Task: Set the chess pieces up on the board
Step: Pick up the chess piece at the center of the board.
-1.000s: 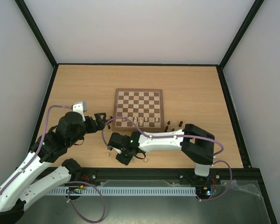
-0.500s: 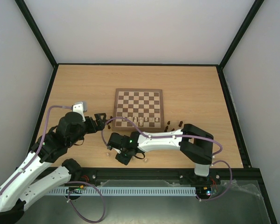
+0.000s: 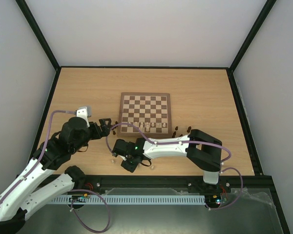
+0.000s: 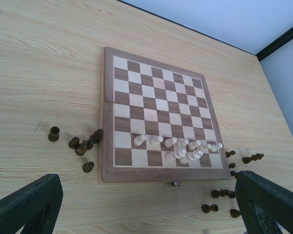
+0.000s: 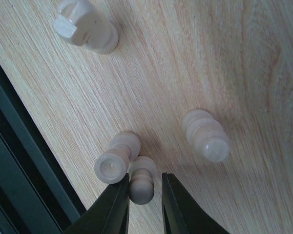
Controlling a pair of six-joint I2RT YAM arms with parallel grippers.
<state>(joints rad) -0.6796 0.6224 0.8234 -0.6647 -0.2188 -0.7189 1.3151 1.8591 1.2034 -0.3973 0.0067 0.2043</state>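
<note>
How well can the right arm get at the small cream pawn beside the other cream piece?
Probably yes: the right arm has its jaws on either side of the cream pawn, nothing between. The neighbouring cream piece seems to touch the pawn; one jaw might catch it.

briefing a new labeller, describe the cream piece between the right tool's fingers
Start at the board, then come toward the table's near edge, where the right tool hangs over four cream pieces. Two sit close together; it is the ball-headed one of that pair, the only piece between the fingers.
</note>
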